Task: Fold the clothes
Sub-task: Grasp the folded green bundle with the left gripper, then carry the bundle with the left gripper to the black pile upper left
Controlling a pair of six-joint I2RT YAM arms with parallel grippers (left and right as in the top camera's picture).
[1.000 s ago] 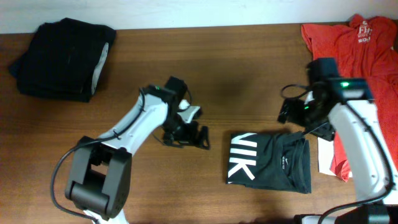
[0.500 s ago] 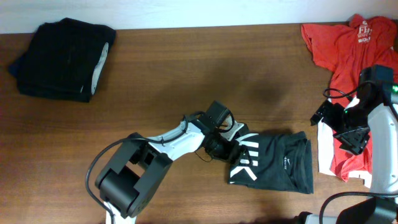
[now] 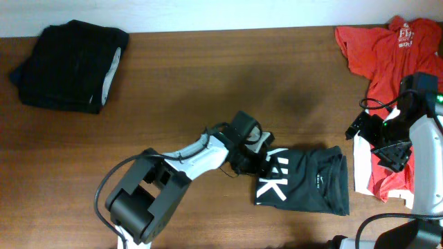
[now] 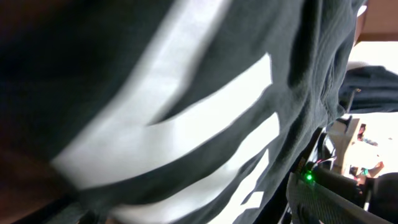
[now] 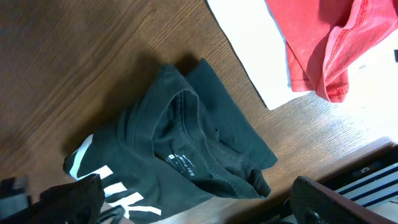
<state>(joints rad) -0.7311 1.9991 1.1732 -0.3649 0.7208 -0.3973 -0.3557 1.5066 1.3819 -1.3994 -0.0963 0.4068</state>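
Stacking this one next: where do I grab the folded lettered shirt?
Probably the lettered left edge of the folded shirt, coming from the left, where the left gripper sits: that end lies flat and layered, while the collar end looks bunched.

Robot lab bench — left arm (image 3: 196, 153), right arm (image 3: 426, 148), wooden table (image 3: 208, 76)
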